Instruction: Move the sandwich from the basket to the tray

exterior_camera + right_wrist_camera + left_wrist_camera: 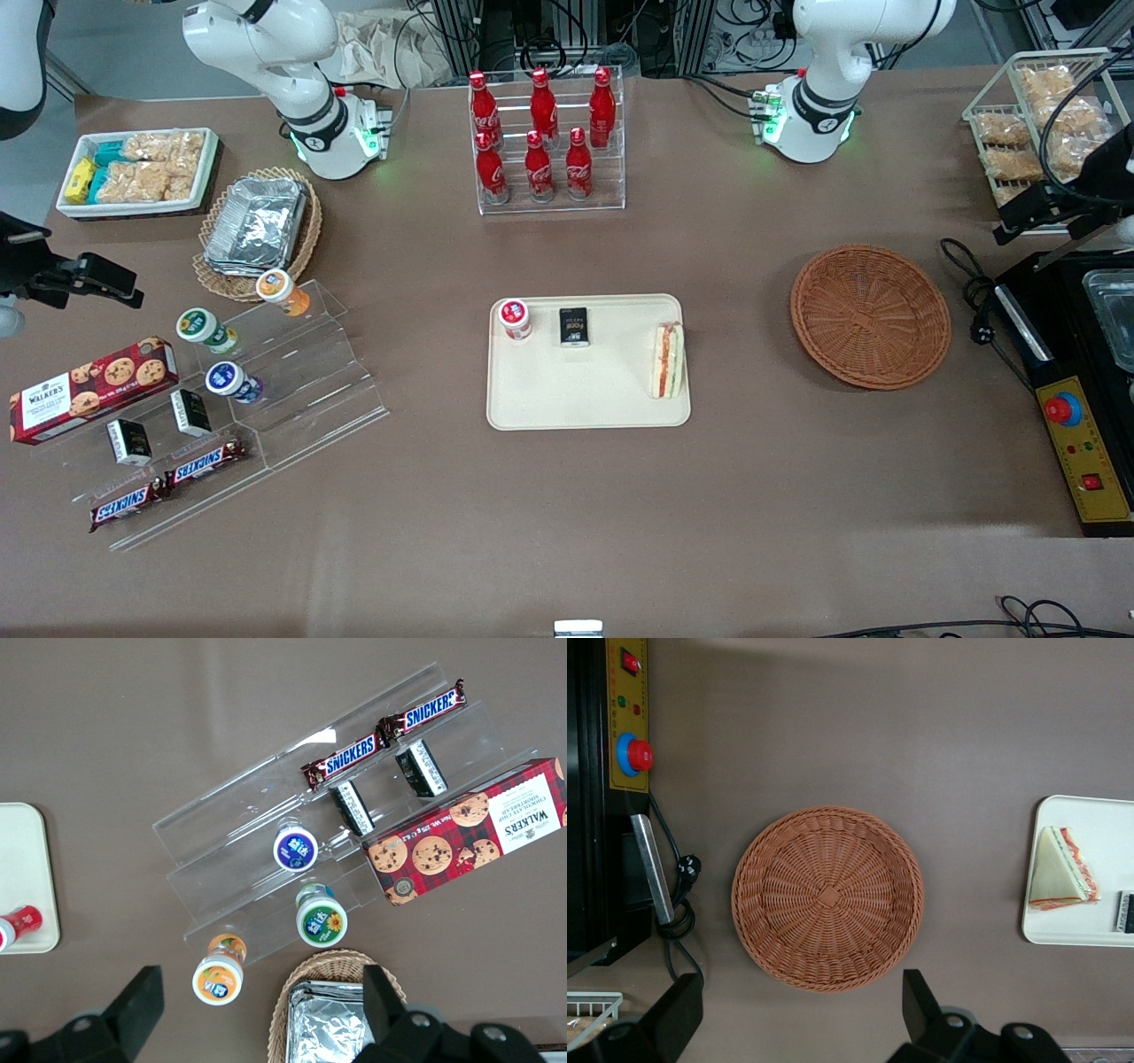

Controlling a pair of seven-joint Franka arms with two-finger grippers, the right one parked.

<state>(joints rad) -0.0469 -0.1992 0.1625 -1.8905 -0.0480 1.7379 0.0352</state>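
The sandwich (pixel 667 360) lies on the cream tray (pixel 567 394), on the tray's edge nearest the basket; it also shows in the left wrist view (pixel 1061 870) on the tray (pixel 1099 926). The reddish-brown wicker basket (pixel 870 315) is empty and sits toward the working arm's end of the table; its bare woven bottom shows in the left wrist view (pixel 827 897). My left gripper (pixel 1032 213) hangs high above the table beside the basket, farther toward the working arm's end. It (pixel 796 1014) is open and empty, fingers wide apart.
A red-lidded cup (pixel 515 318) and a black packet (pixel 574 326) also stand on the tray. A black appliance with a yellow control panel (pixel 1076 443) and a cable (pixel 974 292) lie beside the basket. A white wire rack (pixel 1036 115) and a cola bottle rack (pixel 545 142) stand farther from the camera.
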